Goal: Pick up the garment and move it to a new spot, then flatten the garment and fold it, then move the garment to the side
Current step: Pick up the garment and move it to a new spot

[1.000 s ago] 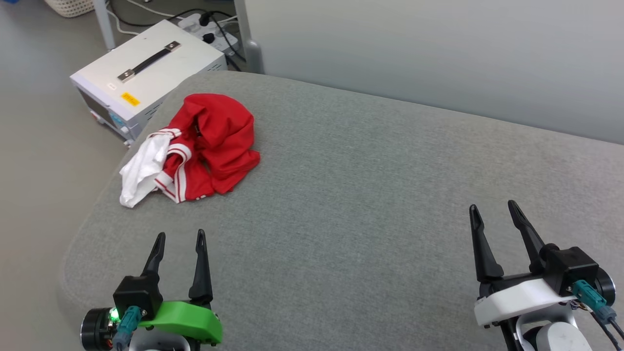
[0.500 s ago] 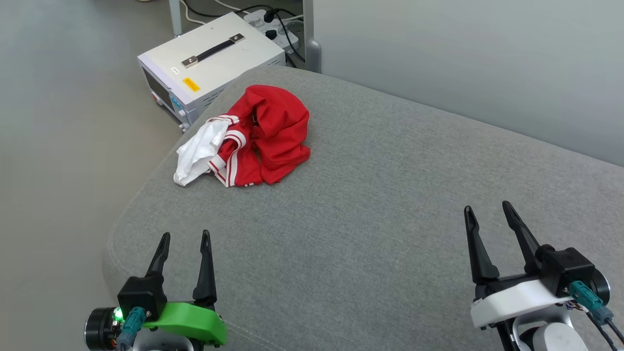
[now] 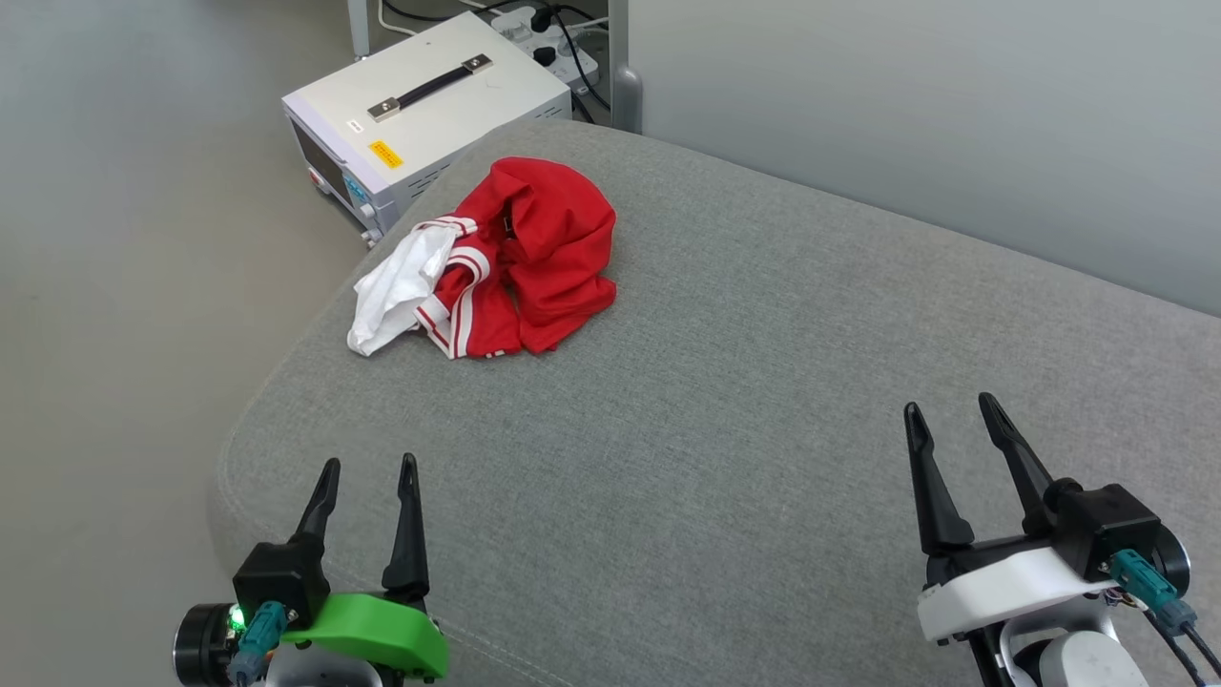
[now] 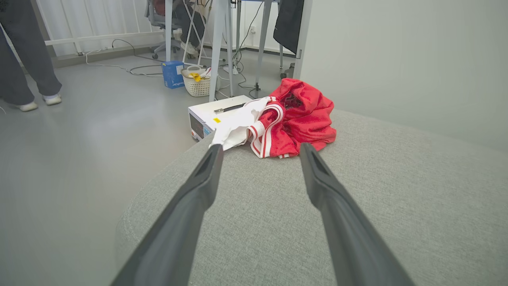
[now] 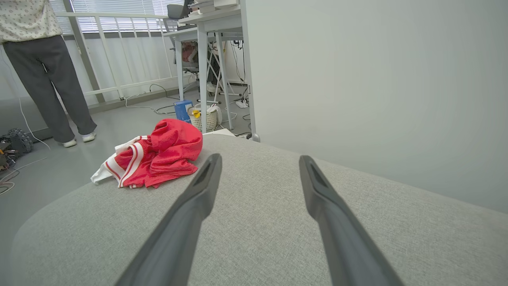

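Left gripper (image 3: 370, 461) and right gripper (image 3: 948, 403), both with fingers spread wide and holding nothing, are poised over the near edge of the grey cushion (image 3: 744, 382), one toward each near corner. The garment (image 3: 539, 253) lies crumpled at the cushion's far left corner, its white sleeve (image 3: 391, 296) spilling toward the cushion's left rim, well apart from both grippers. The spread fingers suit a first grasp; the left gripper, on the heap's side, seems the likelier to reach. A white instrument case (image 3: 429, 95) stands just beyond that corner.
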Controlling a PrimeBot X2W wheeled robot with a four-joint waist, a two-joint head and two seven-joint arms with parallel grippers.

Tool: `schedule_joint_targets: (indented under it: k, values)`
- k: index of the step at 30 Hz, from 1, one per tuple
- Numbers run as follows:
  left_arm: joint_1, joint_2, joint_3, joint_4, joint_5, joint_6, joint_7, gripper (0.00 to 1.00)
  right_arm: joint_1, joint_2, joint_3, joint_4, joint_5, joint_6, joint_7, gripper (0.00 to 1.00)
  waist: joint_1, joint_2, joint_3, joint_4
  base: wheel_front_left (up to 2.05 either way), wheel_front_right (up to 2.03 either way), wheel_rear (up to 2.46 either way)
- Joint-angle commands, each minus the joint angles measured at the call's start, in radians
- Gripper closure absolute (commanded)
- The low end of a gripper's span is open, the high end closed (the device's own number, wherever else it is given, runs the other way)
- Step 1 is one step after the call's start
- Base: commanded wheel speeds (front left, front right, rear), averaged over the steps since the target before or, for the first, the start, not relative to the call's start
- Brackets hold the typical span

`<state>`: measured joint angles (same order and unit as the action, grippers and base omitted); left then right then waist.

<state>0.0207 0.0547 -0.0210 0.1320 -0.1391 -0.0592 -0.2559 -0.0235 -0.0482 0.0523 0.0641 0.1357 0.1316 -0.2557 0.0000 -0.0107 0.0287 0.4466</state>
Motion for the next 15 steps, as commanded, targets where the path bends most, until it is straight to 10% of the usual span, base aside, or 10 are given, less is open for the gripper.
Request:
schedule_joint_targets:
  k: [1,9,15]
  values:
    - [-0.005,-0.005,-0.001,0.007,-0.015,-0.007,-0.006,0.0,-0.013,-0.002,-0.002,-0.004,-0.009,-0.001,-0.006,0.0,0.0,0.0107,0.022,-0.016,0.0,0.0,0.0]
    - [-0.164,0.007,-0.014,0.121,-0.045,-0.057,-0.006,0.0,-0.057,-0.002,-0.004,-0.02,-0.068,-0.001,-0.006,0.0,0.0,0.0107,0.148,-0.08,0.0,0.0,0.0]
    - [-0.42,0.131,-0.117,0.263,-0.102,-0.071,0.041,0.0,-0.101,-0.002,-0.012,-0.04,-0.106,-0.001,-0.006,0.0,0.0,0.0107,0.262,-0.145,0.0,0.0,0.0]
